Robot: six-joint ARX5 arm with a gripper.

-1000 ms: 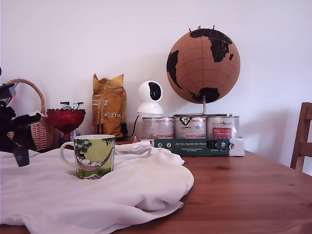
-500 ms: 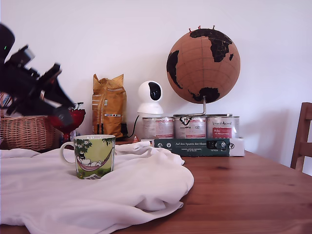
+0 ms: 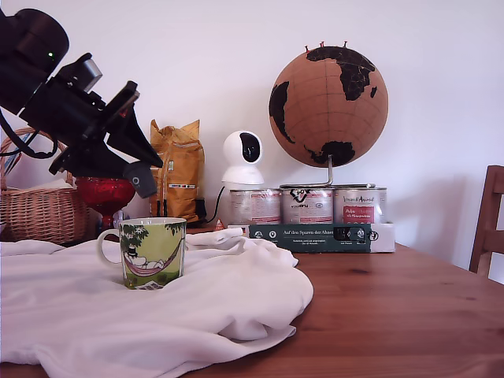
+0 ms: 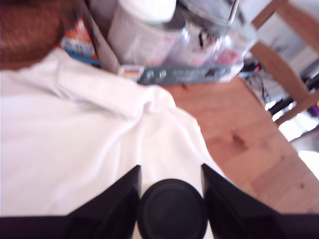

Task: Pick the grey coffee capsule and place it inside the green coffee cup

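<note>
The green coffee cup (image 3: 151,252) stands upright on the white cloth (image 3: 213,307), its white handle toward the exterior view's left. My gripper (image 3: 142,180) hangs in the air above the cup, slightly toward the exterior view's left, shut on the grey coffee capsule (image 3: 142,179). In the wrist view the dark round capsule (image 4: 172,209) sits squeezed between the two black fingers (image 4: 117,204), over the cloth (image 4: 75,149). The cup itself does not show in the wrist view.
A wicker basket (image 3: 43,209), red glass bowl (image 3: 105,193) and yellow coffee bag (image 3: 176,169) stand behind the cup. A white camera (image 3: 242,157), three tins (image 3: 307,205), a book and a cork globe (image 3: 328,96) line the back. A wooden chair (image 3: 488,220) is at the right.
The arm has risen from low at the exterior view's left edge and swung rightward, bringing the gripper with the capsule to a spot above the cup.
</note>
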